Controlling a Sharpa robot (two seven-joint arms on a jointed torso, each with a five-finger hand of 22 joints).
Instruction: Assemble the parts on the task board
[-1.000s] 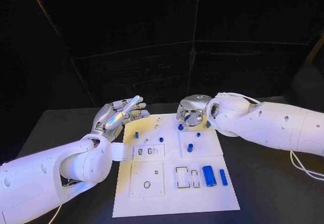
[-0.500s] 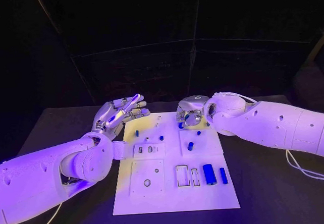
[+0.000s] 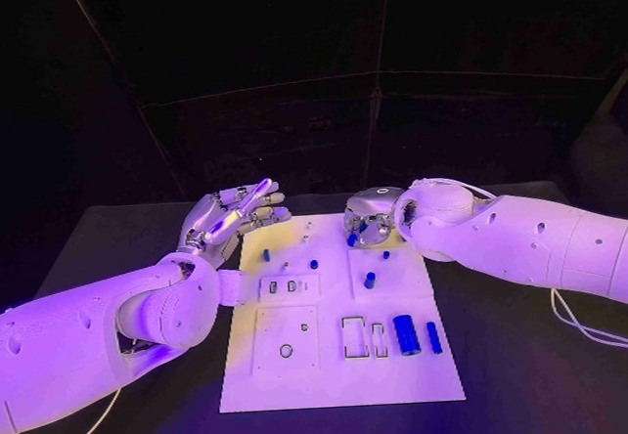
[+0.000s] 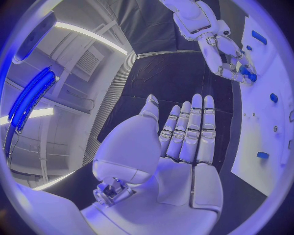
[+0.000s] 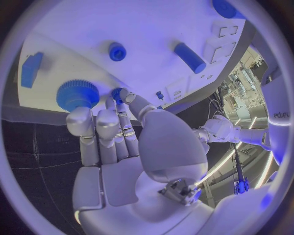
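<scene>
While the robot's right silver hand [image 3: 369, 217] bends over the far edge of the white rectangular task board [image 3: 340, 372], its fingers [image 5: 116, 105] are drawn together on a small blue peg [image 5: 116, 92] that appears to stand upright in the board there. In the right wrist view the tips of thumb and a finger meet at the peg's top, with a ribbed blue round knob [image 5: 78, 94] just beside them towards the board's far right corner. So the peg lies straight below the fingertips, its long axis apparently square to the board, and any coming push or twist would have to run along that axis. The right hand is plainly the nearer. The left silver hand [image 3: 233, 219] hovers off the board's far left corner over the black surface [image 3: 118, 247], palm sideways, its fingers [image 4: 190, 129] straight, side by side and holding nothing. Other blue parts lie further along the board: a fat blue cylinder [image 3: 405, 335] and a slim blue bar [image 3: 434, 337] near the near right corner.
</scene>
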